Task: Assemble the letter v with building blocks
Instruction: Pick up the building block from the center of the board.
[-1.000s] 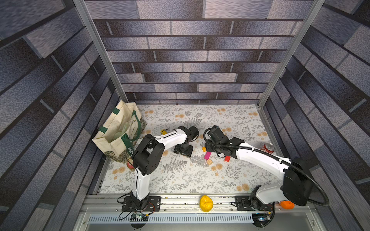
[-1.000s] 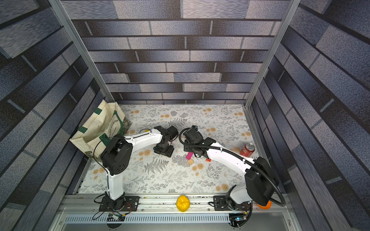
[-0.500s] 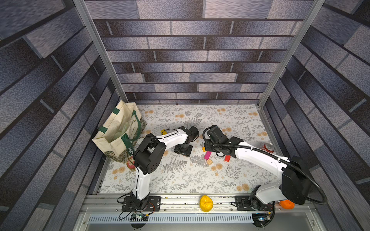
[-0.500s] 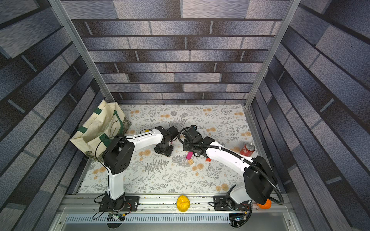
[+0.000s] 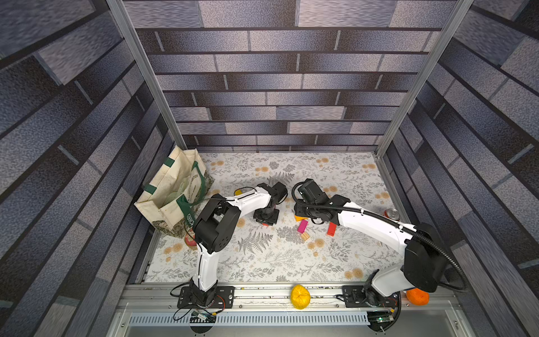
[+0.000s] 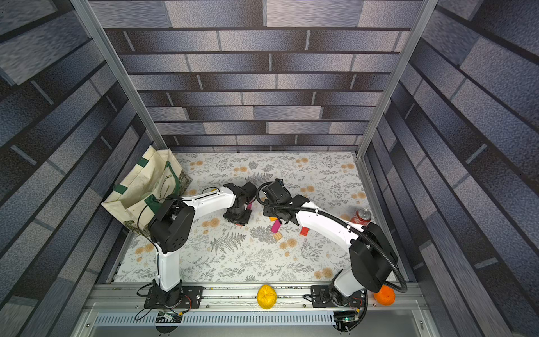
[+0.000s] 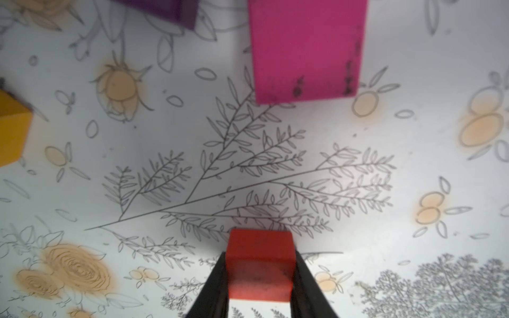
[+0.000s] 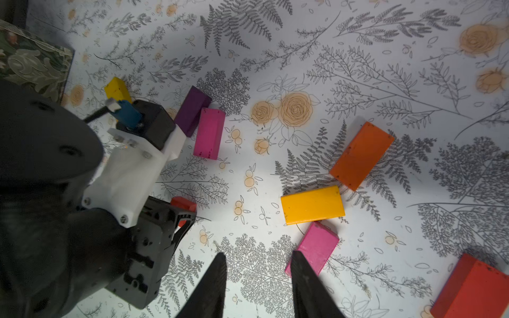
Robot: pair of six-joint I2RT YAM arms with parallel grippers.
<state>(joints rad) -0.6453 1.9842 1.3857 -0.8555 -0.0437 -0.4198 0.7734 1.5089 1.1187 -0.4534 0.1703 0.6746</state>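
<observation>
Since a second ago the left pincer [image 7: 260, 264] has narrowed, and its two black fingers [image 7: 214, 289] now press against both sides of a red block [image 7: 260, 245] lying on the surface [image 5: 262, 262] near its middle. Just ahead of it, a magenta block [image 7: 305, 52] and a purple block [image 7: 165, 11] lie side by side, with a yellow block [image 7: 11, 132] farther off.

The right pincer [image 8: 257, 264] has kept its width: its fingers are parted over bare surface and hold nothing. A second magenta block [image 8: 316, 245] lies just beside one finger, its end meeting a second yellow block [image 8: 312, 205]. An orange block [image 8: 360, 155] lies near that, and a second red block [image 8: 473, 291] sits apart, toward the right edge. In both top views a plain wood cube [image 5: 304, 236] [image 6: 277, 236] rests at the second magenta block's near end. All the blocks lie loose around the middle at differing angles.

A cream and green tote bag [image 5: 172, 189] stands by the left edge. Its strap reads "MORRIS" and its side bears print ending in "ITION". A red soda can [image 5: 392, 214] stands at the right edge, its label too small to read.
</observation>
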